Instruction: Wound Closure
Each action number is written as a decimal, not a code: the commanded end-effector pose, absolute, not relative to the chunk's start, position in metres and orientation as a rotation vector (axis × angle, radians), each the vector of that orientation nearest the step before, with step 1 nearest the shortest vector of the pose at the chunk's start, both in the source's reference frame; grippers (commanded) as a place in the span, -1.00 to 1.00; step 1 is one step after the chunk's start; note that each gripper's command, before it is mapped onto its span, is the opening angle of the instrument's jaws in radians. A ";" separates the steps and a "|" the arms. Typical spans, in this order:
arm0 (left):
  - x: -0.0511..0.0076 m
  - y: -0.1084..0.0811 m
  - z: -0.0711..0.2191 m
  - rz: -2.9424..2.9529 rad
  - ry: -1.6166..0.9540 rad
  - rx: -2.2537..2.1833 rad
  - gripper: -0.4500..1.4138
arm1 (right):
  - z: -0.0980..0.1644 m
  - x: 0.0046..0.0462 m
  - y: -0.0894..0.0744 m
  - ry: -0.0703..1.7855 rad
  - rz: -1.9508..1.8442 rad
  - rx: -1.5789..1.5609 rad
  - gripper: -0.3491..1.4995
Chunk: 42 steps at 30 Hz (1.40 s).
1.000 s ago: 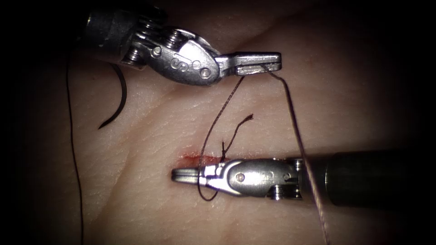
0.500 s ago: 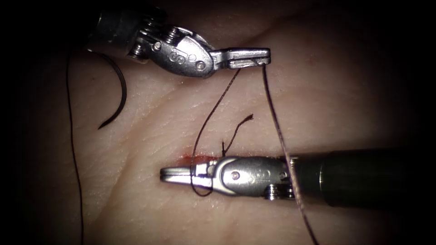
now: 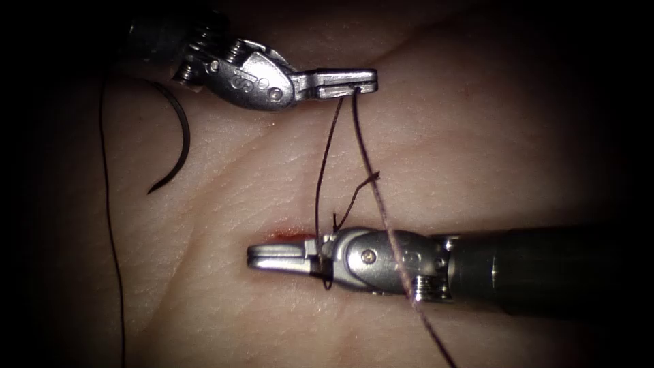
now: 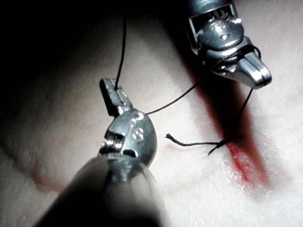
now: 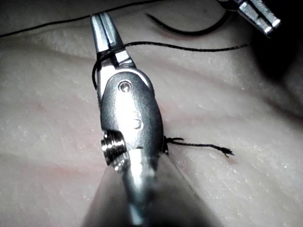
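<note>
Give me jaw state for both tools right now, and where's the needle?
Left tool: shut on the thread.
Right tool: shut, holding nothing; thread looped around it.
Needle: lying free on the tissue, left of the cut.

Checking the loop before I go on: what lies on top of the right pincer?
Thread loops around the right pincer near its hinge, and another strand crosses its wrist. The cut beneath it is mostly covered.

The thread (image 3: 371, 187) runs out of the endoscope view's lower edge, as does a second strand near the tissue's (image 3: 225, 197) left edge. The needle's (image 3: 178, 146) blunt end is hidden beneath the left tool (image 3: 351, 80).
</note>
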State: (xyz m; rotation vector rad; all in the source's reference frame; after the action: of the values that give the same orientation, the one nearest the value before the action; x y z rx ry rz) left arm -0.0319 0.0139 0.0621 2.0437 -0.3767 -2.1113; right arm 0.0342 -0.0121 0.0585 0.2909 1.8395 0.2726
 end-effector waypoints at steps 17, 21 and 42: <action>-0.0283 0.009 0.067 -2.089 -0.315 2.061 -1.00 | 0.059 0.0314 -0.011 1.838 0.352 0.330 -1.00; -0.0264 0.008 0.068 -2.107 -0.323 2.069 -1.00 | 0.059 0.0308 -0.010 1.844 0.388 0.346 -1.00; -0.0277 -0.005 0.070 -2.157 -0.256 2.058 -1.00 | 0.059 0.0286 -0.008 1.816 0.505 0.277 -0.35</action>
State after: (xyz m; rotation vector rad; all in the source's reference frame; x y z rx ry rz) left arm -0.0272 -0.0051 0.0691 2.0590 -0.2556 -2.1555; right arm 0.0279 -0.0072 0.0588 0.2707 1.8127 0.5137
